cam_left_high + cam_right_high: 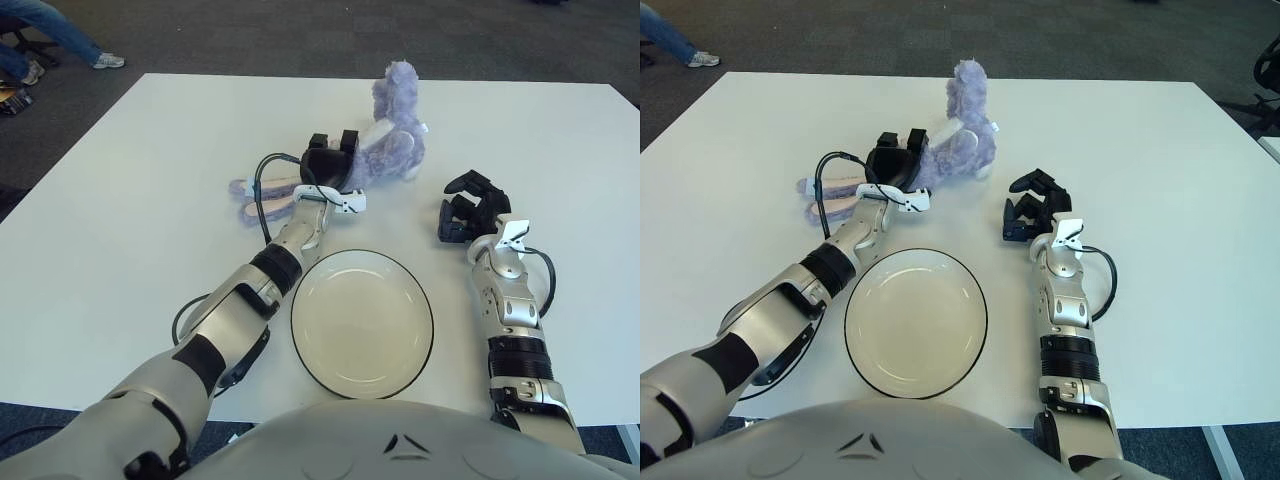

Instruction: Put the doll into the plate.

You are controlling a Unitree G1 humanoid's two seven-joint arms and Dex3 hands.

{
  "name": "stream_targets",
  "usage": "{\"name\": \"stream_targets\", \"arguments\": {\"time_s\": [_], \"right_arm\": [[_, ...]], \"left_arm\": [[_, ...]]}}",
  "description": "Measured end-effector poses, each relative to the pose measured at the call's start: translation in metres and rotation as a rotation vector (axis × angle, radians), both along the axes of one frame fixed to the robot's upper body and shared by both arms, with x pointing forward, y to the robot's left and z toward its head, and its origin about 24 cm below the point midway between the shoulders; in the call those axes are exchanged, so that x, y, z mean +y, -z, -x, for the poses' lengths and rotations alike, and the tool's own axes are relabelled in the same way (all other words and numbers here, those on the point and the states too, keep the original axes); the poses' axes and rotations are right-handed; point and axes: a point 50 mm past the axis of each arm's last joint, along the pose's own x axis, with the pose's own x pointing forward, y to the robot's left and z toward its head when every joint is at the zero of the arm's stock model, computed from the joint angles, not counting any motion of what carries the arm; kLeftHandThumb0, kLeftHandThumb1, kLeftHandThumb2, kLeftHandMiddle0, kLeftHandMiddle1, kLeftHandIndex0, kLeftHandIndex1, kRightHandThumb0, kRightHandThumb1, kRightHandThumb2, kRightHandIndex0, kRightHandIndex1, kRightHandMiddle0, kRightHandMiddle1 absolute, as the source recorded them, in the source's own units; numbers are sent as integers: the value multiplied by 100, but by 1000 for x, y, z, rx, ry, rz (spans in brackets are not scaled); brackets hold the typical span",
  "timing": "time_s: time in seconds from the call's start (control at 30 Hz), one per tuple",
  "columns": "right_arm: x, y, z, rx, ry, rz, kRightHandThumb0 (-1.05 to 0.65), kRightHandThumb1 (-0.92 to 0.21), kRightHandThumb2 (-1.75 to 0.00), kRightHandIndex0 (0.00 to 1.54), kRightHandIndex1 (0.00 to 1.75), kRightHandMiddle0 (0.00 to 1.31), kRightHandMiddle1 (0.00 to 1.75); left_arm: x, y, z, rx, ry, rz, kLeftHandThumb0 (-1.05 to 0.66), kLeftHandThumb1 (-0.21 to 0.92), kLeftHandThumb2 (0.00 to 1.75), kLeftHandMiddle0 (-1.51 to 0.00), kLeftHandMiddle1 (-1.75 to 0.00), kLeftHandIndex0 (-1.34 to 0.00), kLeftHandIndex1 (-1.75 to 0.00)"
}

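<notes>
Wide white rectangular worktop (pixel 120 200), dark carpet around. Round cream plate with a thin black rim (pixel 362 323) near the front edge, holding nothing. Fluffy lilac plush doll (pixel 392 130) lying on the worktop beyond the plate, head tilted up, long pale ears or limbs trailing out to the left; well apart from the plate. Left robot hand (pixel 332 158) against the doll's left flank, black fingers (pixel 348 141) pointing up at its body; closed grasp or just contact, cannot tell. Right robot hand (pixel 468 207) right of the plate, below-right of the doll, fingers curled, holding nothing. Task barely started: doll not lifted, not in plate. Left: secure grip, lift, carry back over the plate, release.
</notes>
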Motion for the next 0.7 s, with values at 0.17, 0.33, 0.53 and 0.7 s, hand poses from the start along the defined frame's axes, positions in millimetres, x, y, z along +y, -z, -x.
{"name": "stream_targets", "arguments": {"time_s": [0.17, 0.33, 0.53, 0.7], "right_arm": [[0, 0, 0, 3, -1, 0, -2, 7, -165, 90, 175, 83, 144], [0, 0, 0, 4, -4, 0, -2, 7, -165, 90, 175, 83, 144], [0, 0, 0, 4, -6, 0, -2, 7, -165, 90, 175, 82, 145], [1, 0, 0, 4, -7, 0, -2, 6, -165, 90, 175, 82, 145]], "left_arm": [[1, 0, 0, -2, 7, -4, 1, 39, 119, -64, -158, -33, -175], [2, 0, 0, -1, 10, -9, 0, 39, 120, -62, -161, -33, -175], [3, -1, -1, 5, 8, 9, 0, 34, 122, -69, -150, -41, -175], [5, -1, -2, 7, 11, 26, 0, 17, 135, -84, -132, -59, -175]]}}
